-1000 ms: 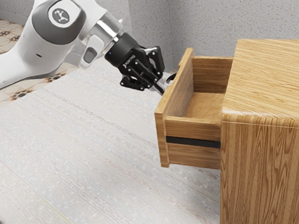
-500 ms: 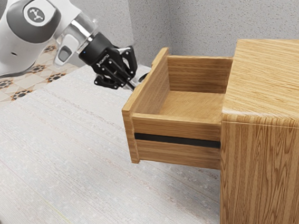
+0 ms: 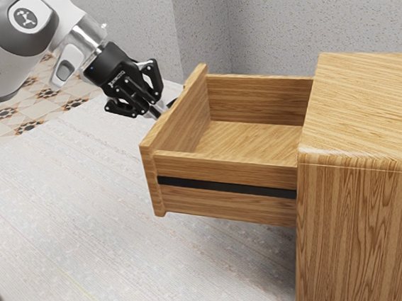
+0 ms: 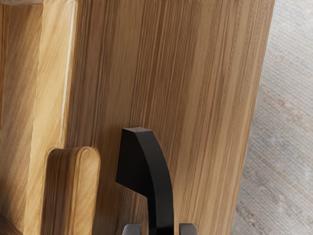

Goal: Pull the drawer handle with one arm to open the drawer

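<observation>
Drawer [image 3: 224,173], cabinet [image 3: 357,229]: grained wood, satin; handle [image 4: 149,176] matt black; tabletop [image 3: 71,238] pale, rough, speckled

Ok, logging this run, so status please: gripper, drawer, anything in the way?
Gripper shut on handle at the drawer front. Drawer open, well out of the cabinet. Nothing seen blocking its path over the table.

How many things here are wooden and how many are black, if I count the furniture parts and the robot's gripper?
Wooden: 2 (cabinet, drawer)
Black: 2 (handle, gripper)
Total: 4
</observation>
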